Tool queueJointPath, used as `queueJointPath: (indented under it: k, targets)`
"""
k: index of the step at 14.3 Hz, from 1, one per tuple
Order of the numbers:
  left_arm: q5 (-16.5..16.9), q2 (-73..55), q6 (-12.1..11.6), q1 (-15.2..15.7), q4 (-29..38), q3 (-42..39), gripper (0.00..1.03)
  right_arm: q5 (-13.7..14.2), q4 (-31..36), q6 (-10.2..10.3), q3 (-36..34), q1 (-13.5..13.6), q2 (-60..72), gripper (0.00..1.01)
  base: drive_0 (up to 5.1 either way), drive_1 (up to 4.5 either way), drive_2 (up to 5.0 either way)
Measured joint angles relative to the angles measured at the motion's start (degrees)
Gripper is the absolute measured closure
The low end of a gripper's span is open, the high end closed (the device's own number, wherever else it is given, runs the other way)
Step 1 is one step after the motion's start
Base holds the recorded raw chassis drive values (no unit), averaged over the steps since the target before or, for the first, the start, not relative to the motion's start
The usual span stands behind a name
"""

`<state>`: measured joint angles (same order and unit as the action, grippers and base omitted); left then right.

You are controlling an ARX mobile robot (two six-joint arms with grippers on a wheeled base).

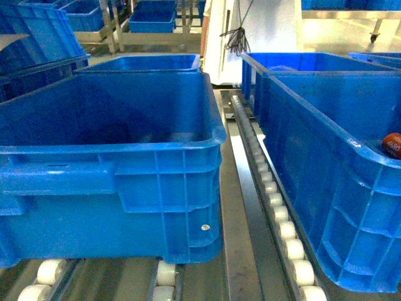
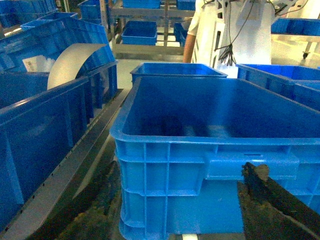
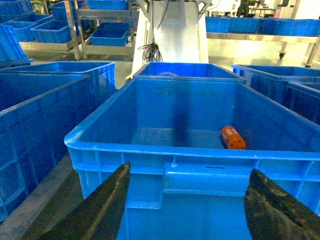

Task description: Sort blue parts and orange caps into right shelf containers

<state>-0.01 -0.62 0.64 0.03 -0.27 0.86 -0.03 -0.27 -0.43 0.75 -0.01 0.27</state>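
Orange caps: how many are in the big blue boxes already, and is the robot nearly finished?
One orange cap lies in the right crate. The left crate looks empty. The right pincer is open and carries nothing. Both fingers of the left pincer show, with no part between them. No blue parts are in view, so how much remains is unclear.

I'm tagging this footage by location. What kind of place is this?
Likely a warehouse or factory sorting line: blue crates on roller conveyor tracks, with metal shelving holding more crates behind.
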Motion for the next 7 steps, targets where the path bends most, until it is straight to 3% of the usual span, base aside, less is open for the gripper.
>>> queueJointPath:
  k: [2, 3, 7]
  targets:
    - [0.0, 0.0, 0.0, 0.0, 0.0, 0.0, 0.09, 0.0, 0.0, 0.0, 0.0, 0.0, 0.0, 0.12, 0.0, 0.0, 0.0]
    - [0.0, 0.0, -0.1, 0.0, 0.0, 0.0, 0.04, 0.0, 0.0, 0.0, 0.0, 0.0, 0.0, 0.01, 0.0, 0.0, 0.0]
    - [0.0, 0.0, -0.1, 0.0, 0.0, 0.0, 0.05, 0.0, 0.0, 0.0, 0.0, 0.0, 0.0, 0.03, 0.0, 0.0, 0.0]
